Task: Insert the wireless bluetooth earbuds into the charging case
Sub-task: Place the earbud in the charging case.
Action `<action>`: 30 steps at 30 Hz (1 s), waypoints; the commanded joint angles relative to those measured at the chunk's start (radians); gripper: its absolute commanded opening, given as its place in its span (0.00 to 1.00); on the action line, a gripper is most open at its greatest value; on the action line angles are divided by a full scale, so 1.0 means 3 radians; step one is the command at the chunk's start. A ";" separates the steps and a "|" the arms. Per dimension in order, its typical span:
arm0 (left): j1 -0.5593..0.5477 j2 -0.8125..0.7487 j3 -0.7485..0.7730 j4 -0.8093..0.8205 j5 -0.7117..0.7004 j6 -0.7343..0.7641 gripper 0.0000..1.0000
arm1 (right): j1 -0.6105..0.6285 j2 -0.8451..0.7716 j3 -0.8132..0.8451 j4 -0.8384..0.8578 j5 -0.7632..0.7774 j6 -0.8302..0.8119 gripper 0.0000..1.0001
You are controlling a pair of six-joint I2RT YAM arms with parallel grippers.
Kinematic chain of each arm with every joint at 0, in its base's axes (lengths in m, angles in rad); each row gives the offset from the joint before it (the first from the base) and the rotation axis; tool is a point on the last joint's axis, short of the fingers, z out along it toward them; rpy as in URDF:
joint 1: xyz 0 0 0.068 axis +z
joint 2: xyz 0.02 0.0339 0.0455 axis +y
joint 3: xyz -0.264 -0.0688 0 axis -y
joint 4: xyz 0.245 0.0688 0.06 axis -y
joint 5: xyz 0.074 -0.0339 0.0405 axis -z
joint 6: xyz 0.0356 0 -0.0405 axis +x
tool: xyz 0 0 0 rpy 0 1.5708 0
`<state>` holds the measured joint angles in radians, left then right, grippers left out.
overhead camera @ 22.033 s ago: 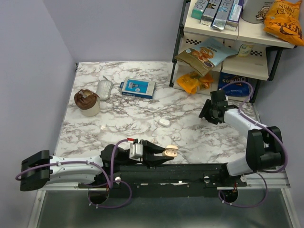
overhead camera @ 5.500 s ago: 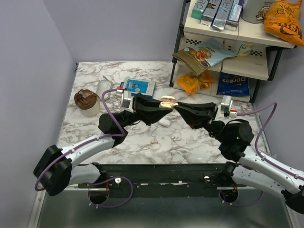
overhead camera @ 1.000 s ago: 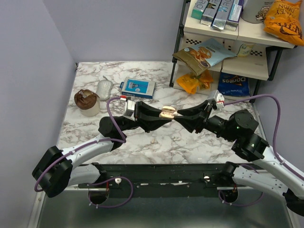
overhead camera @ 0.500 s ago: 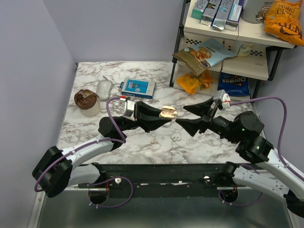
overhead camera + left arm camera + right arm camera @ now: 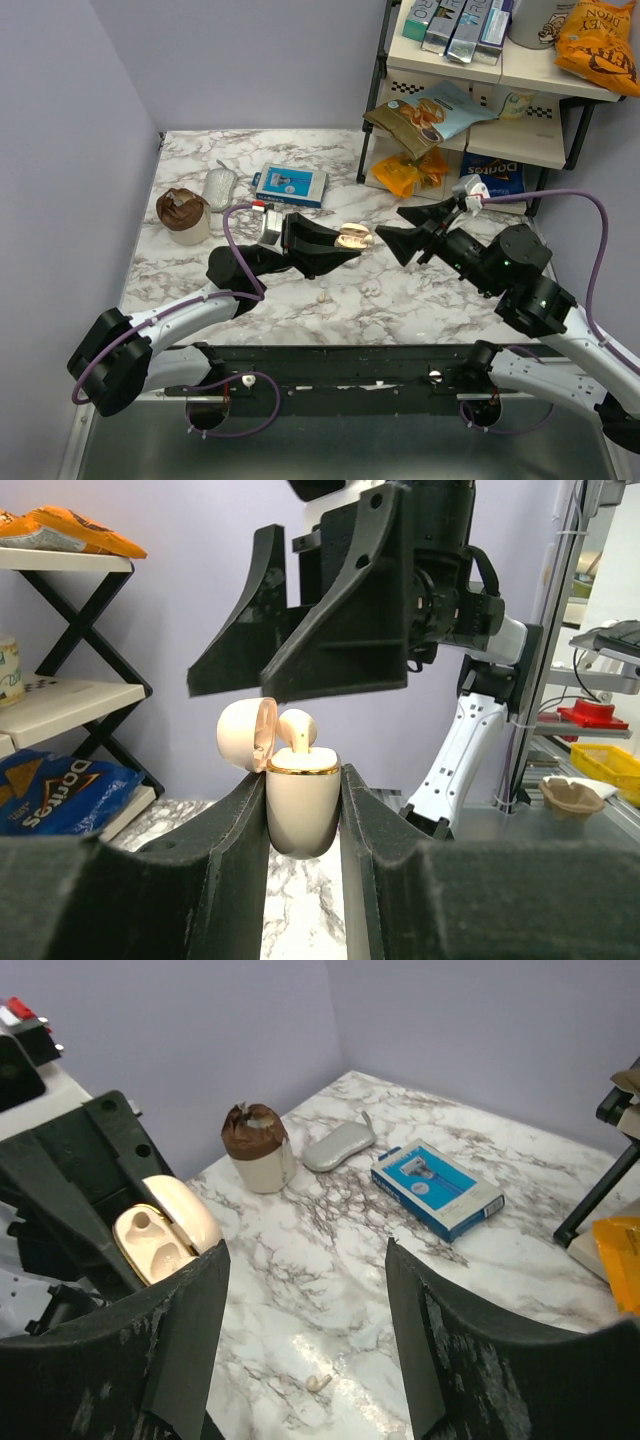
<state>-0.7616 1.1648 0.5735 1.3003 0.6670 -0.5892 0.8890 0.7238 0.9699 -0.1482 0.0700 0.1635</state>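
Note:
My left gripper (image 5: 352, 240) is shut on a cream charging case (image 5: 303, 800) with a gold rim and holds it upright above the table, lid open. One white earbud (image 5: 297, 730) stands in the case. The case also shows at the left of the right wrist view (image 5: 160, 1230). My right gripper (image 5: 390, 225) is open and empty, just right of the case and apart from it; in its own view (image 5: 305, 1245) the fingers are spread wide. A second white earbud (image 5: 322, 296) lies on the marble table below both grippers, also seen in the right wrist view (image 5: 318, 1383).
A blue box (image 5: 289, 185), a grey oval case (image 5: 219, 188) and a brown-topped cup (image 5: 184, 216) stand at the back left. A black shelf rack (image 5: 480, 110) with snack bags stands at the back right. The lilac wall runs along the left.
My right gripper has risen and moved over to the case, then opened and drawn back a little to the right. My left gripper has moved up with the case.

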 commanded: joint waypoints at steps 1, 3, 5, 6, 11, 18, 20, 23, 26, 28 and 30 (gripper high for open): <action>-0.0023 -0.0079 -0.0050 0.1290 0.0037 -0.0030 0.00 | 0.0018 0.0082 0.0111 -0.0201 0.0155 -0.0003 0.72; -0.0023 -0.0084 -0.0051 0.1295 0.0037 -0.0020 0.00 | 0.0012 0.0098 0.0101 -0.0217 0.0140 0.0012 0.72; -0.0023 -0.0079 -0.0056 0.1290 0.0032 -0.0010 0.00 | 0.0013 0.0098 0.0080 -0.0212 0.0104 0.0023 0.72; -0.0023 -0.0079 -0.0061 0.1290 0.0032 -0.0010 0.00 | 0.0012 0.0093 0.0075 -0.0217 0.0089 0.0018 0.72; -0.0023 -0.0063 -0.0061 0.1290 0.0006 0.0006 0.00 | 0.0018 0.0042 0.0045 -0.0186 -0.0110 0.0043 0.72; -0.0023 -0.0043 -0.0051 0.1295 -0.0025 0.0036 0.00 | 0.0018 0.0057 0.0065 -0.0227 -0.0304 0.0074 0.71; -0.0023 -0.0038 -0.0046 0.1290 -0.0030 0.0041 0.00 | 0.0018 0.0062 0.0070 -0.0237 -0.0325 0.0079 0.71; -0.0023 -0.0032 -0.0051 0.1290 -0.0035 0.0046 0.00 | 0.0012 0.0072 0.0060 -0.0258 -0.0371 0.0094 0.71; -0.0023 -0.0027 -0.0051 0.1290 -0.0040 0.0052 0.00 | 0.0018 0.0072 0.0055 -0.0258 -0.0422 0.0110 0.71; -0.0023 -0.0027 -0.0046 0.1295 -0.0040 0.0057 0.00 | 0.0018 0.0067 0.0050 -0.0253 -0.0448 0.0120 0.71; -0.0023 -0.0022 -0.0051 0.1290 -0.0040 0.0052 0.00 | 0.0018 0.0067 0.0060 -0.0263 -0.0479 0.0125 0.71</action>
<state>-0.7639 1.1606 0.5640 1.3075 0.6666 -0.5907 0.8890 0.7452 0.9752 -0.2058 -0.0170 0.1864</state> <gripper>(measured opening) 0.363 0.711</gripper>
